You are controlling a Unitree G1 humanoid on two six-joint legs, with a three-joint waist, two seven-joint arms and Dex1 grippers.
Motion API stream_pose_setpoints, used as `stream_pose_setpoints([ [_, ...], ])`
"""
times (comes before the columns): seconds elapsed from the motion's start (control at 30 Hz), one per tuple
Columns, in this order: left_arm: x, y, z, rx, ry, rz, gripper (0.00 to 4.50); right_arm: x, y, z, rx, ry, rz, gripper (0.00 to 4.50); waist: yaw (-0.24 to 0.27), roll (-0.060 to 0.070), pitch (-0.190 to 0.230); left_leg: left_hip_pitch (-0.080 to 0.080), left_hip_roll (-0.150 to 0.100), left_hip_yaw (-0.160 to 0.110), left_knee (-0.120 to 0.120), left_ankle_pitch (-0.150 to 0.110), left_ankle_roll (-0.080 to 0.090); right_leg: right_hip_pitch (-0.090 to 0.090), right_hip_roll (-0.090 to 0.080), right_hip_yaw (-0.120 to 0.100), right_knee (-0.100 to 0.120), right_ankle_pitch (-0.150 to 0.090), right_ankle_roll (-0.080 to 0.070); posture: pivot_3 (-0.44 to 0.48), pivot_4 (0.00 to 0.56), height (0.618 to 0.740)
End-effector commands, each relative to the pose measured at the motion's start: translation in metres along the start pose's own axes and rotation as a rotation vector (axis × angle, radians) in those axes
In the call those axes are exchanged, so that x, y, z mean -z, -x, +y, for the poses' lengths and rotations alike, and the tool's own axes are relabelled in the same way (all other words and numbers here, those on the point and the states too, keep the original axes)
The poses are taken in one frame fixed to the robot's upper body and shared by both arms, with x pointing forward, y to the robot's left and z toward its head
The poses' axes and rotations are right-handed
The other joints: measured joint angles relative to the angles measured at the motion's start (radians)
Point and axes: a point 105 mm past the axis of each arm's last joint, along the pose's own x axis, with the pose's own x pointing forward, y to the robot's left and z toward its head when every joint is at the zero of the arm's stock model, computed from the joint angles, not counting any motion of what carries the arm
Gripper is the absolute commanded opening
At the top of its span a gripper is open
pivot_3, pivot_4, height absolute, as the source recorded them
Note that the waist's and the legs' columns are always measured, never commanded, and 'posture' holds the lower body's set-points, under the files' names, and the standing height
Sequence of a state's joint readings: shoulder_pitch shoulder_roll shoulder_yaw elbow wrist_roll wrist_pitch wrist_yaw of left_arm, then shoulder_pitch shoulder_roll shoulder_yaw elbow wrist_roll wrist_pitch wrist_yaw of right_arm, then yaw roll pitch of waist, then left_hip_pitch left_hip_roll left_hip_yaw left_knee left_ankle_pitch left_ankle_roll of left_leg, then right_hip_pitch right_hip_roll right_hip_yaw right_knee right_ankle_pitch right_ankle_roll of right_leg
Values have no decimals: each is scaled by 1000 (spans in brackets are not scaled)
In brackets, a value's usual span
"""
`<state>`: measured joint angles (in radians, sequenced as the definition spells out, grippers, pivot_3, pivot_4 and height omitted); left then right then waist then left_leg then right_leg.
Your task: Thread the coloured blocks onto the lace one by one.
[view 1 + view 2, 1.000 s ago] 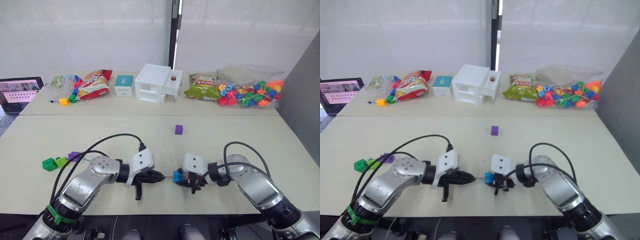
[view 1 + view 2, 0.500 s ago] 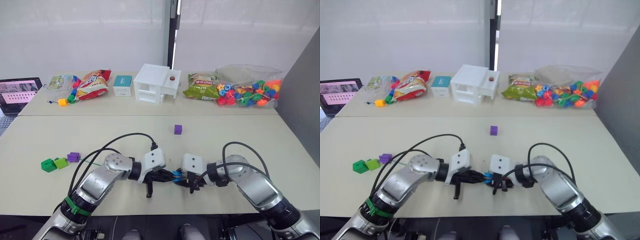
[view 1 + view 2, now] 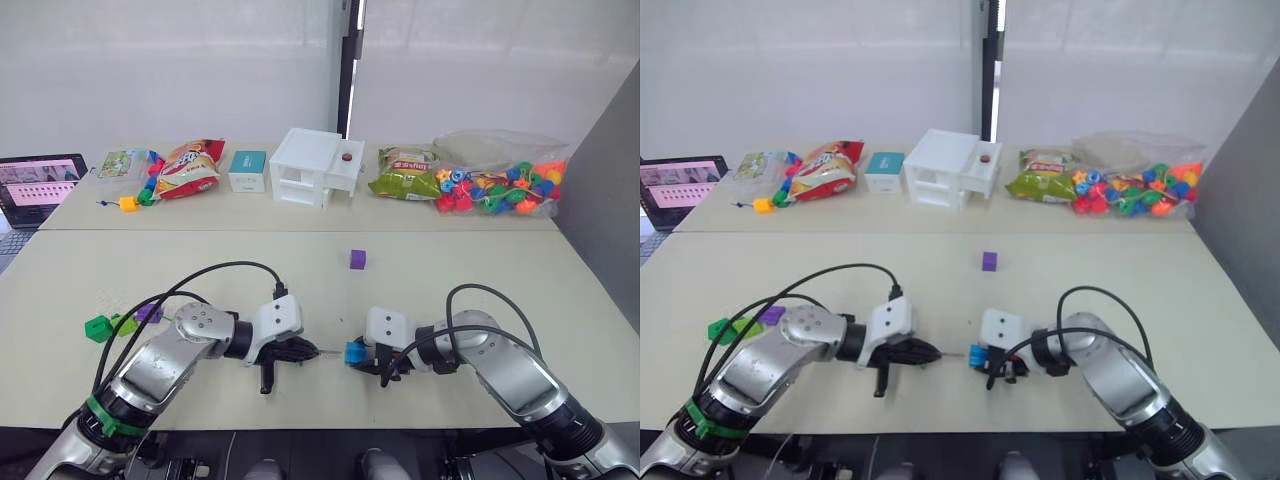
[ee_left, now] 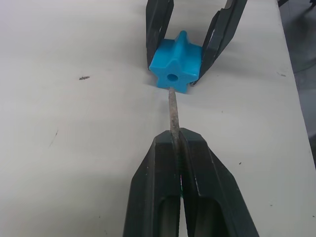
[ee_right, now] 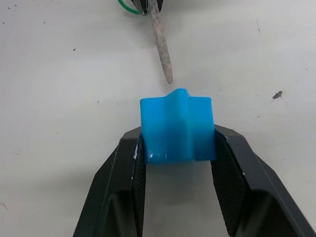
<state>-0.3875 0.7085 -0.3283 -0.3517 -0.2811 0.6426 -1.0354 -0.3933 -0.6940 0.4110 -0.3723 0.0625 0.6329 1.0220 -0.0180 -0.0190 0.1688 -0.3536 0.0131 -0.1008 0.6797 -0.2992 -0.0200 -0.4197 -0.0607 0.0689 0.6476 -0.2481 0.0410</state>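
My two arms reach in over the near table [image 3: 480, 290], which butts against a second table [image 3: 200, 215] behind it. My right gripper [image 5: 177, 143] is clamped on one blue block [image 5: 177, 129], a star-ridged piece squeezed between both fingers, low over the table. My left gripper [image 4: 177, 143] is pinched closed on the lace [image 4: 174, 111] by its stiff pale tip, which points at the block.

I count five blocks: the blue one, a purple block [image 3: 358, 259] alone further back, and near my left elbow another purple block [image 3: 149, 313], a light green block [image 3: 124, 322] and a dark green block [image 3: 97, 327].

My left wrist view shows the block's hole [image 4: 172, 77] and the tip reaching just under it. My right wrist view shows the tip stopping just short of the block, with a loop of green cord behind.
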Motion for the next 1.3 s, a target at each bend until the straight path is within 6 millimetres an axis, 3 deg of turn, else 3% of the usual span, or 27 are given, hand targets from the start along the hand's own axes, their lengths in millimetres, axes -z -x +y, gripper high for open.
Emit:
stream_pose_setpoints([
  [0.03,-5,4,1,-26,-21,-18,0,4,-1,2,-5,-14,14,1342,0,0,0,0,0,0,0,0,0,0,0,0,0,0,0,0,150,740],
  [1.0,-13,-17,0,-9,-33,-54,0,-1,-1,8,-23,-15,3,1342,0,0,0,0,0,0,0,0,0,0,0,0,0,0,0,0,150,740],
  [1.3,-28,-33,0,24,-49,-103,0,-2,-2,9,-25,-15,3,1342,5,0,0,0,0,0,0,0,0,0,0,0,0,0,0,0,150,740],
])
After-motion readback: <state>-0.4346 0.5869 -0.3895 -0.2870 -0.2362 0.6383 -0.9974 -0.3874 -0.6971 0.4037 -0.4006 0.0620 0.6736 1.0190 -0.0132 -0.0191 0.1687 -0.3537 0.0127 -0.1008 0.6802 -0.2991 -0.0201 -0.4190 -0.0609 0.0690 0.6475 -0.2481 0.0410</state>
